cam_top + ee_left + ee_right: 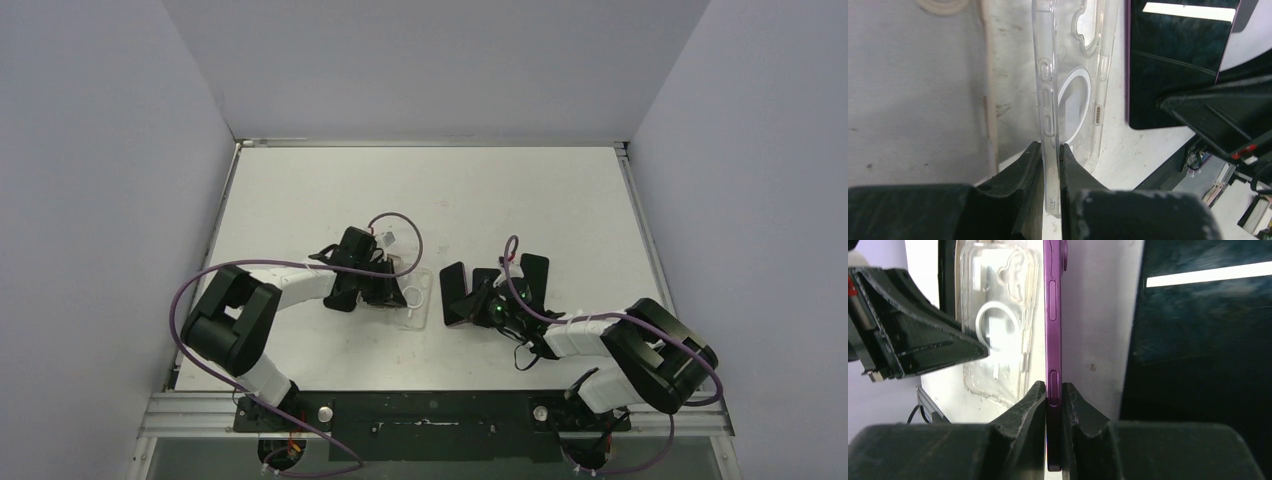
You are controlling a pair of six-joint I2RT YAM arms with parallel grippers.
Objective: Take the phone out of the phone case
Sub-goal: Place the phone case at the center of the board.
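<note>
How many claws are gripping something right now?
2. The left claw pinches the clear case by its side wall; the right claw pinches the purple phone edge-on, just right of the case.

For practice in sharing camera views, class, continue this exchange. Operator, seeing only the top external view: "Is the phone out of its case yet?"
Observer: Yes. The right wrist view shows the purple phone bare and the clear case empty beside it.
Operator: How is the phone held?
Observer: The right gripper is shut on its side edge, at a button.
Operator: And the case?
Observer: The left gripper is shut on its side wall, near the button covers.
</note>
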